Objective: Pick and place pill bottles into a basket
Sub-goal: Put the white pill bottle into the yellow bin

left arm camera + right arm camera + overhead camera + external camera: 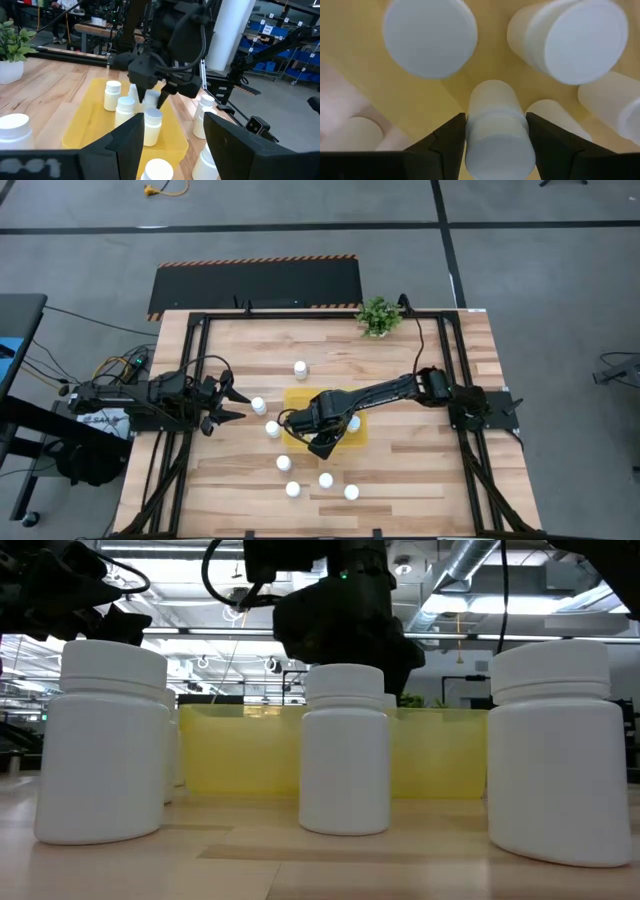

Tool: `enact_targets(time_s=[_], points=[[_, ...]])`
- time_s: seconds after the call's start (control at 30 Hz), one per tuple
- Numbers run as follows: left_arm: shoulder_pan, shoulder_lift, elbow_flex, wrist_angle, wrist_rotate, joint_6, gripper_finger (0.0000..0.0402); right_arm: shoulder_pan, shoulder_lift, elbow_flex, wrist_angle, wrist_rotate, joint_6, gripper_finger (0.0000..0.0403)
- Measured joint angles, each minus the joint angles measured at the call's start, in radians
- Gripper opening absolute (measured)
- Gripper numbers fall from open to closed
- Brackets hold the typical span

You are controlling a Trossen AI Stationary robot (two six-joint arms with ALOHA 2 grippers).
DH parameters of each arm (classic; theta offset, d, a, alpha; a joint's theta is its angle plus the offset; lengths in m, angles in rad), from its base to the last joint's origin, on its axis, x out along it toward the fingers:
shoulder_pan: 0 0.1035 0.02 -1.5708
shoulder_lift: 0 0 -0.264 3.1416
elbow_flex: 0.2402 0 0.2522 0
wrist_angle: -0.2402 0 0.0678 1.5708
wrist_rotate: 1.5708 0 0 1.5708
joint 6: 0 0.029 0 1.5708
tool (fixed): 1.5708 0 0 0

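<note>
From above, the yellow basket is seen in the middle of the wooden table. The right end effector is held over the basket. The left end effector is kept near the table's left edge, fingers spread, nothing held. Loose pill bottles are stood around the basket.

From table height, three pill bottles are seen upright in front of the basket.

In the left wrist view, the right end effector is seen pointed down into the basket, among upright bottles.

In the right wrist view, one bottle is pinched between the two fingers, among other bottles in the basket.
</note>
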Motion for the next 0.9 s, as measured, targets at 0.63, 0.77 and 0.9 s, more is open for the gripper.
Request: enact_targets(time_s=[0.63, 0.77, 0.9], points=[[0.0, 0.0, 0.0, 0.0, 0.0, 0.0, 0.0194, 0.001, 0.0, -0.002, 0.018, 0.0, -0.002, 0.0235], [0.0, 0.0, 0.0, 0.0, 0.0, 0.0, 0.0194, 0.001, 0.0, 0.01, 0.006, 0.0, -0.003, 0.0235], [0.0, 0.0, 0.0, 0.0, 0.0, 0.0, 0.0194, 0.001, 0.0, 0.034, 0.001, 0.0, -0.02, 0.0235]])
